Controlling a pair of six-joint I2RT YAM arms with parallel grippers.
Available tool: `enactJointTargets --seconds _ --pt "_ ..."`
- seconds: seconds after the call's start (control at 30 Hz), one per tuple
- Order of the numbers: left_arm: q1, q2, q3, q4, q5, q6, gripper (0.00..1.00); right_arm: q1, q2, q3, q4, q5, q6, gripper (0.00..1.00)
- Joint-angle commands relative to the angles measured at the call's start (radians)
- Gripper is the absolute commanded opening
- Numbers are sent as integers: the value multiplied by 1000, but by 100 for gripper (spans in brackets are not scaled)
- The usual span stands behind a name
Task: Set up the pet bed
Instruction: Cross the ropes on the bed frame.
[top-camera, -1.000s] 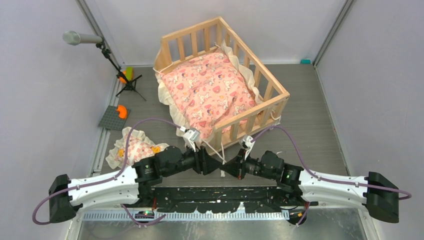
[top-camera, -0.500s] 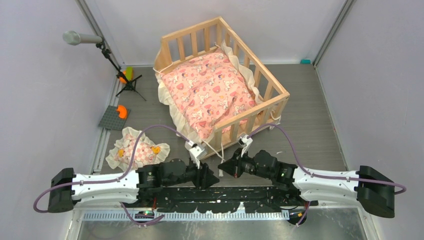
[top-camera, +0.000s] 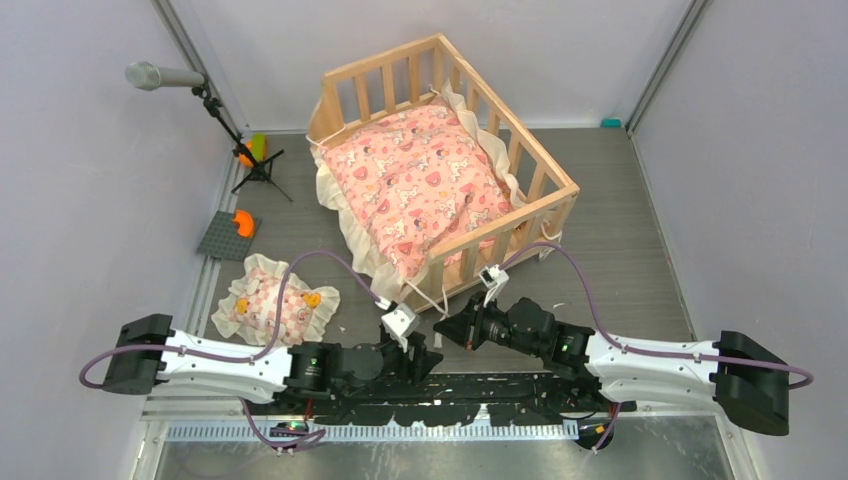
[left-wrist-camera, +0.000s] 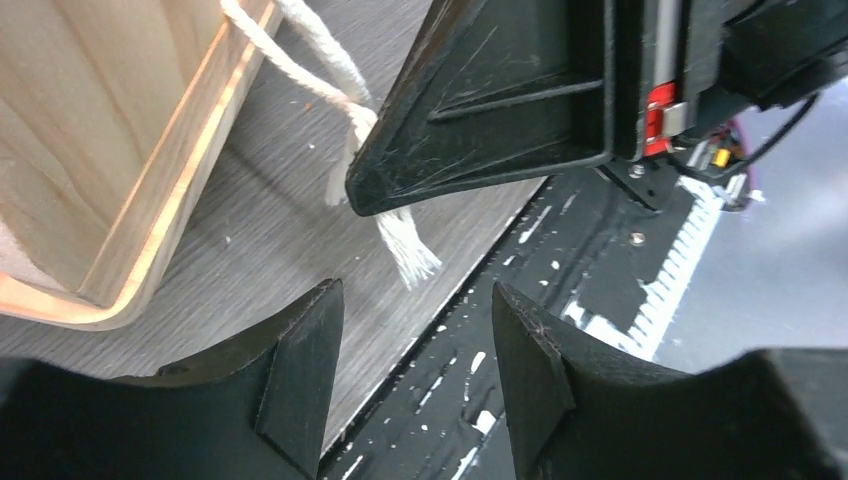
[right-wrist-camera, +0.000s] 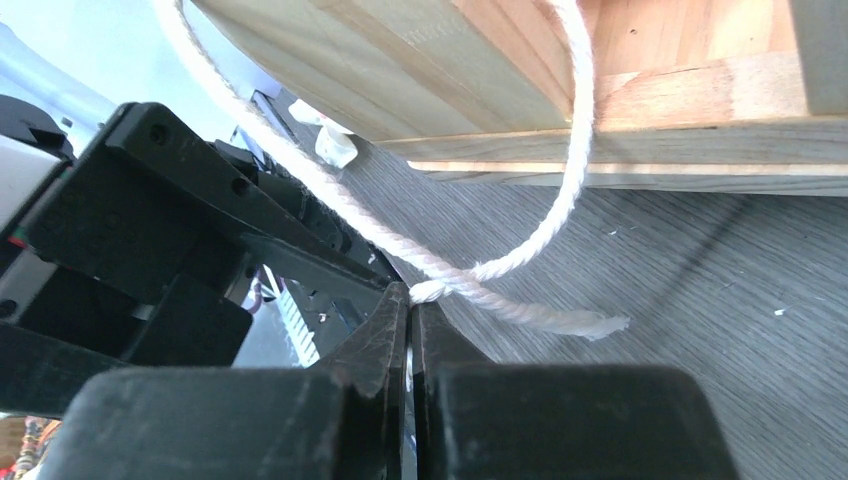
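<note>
While the pet bed (top-camera: 505, 226) stands toward the far middle of the tabletop (top-camera: 620, 250), turned at an angle, a pink printed cushion (top-camera: 420, 185) fills its base and spills its frill over the left edge. At the bed's near corner, the right end effector (right-wrist-camera: 412, 300) is clenched on a white cord (right-wrist-camera: 545, 314) at its knot, the frayed tail hanging free above the tabletop. Just beside it, the left end effector (left-wrist-camera: 416, 290) is released, its fingers apart with nothing between them. A small frilled pillow (top-camera: 270, 305) lies apart, near the left arm.
</note>
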Motion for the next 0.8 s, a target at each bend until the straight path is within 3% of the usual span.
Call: enactJointTargets --seconds 0.0,0.53,0.77 --pt "-36 65 22 114 -191 48 58 7 2 46 33 10 38 0" --pt "-42 181 28 281 -221 55 55 7 2 50 20 -6 48 0" --pt "-42 224 19 288 -235 14 44 7 -6 48 19 -13 57 0"
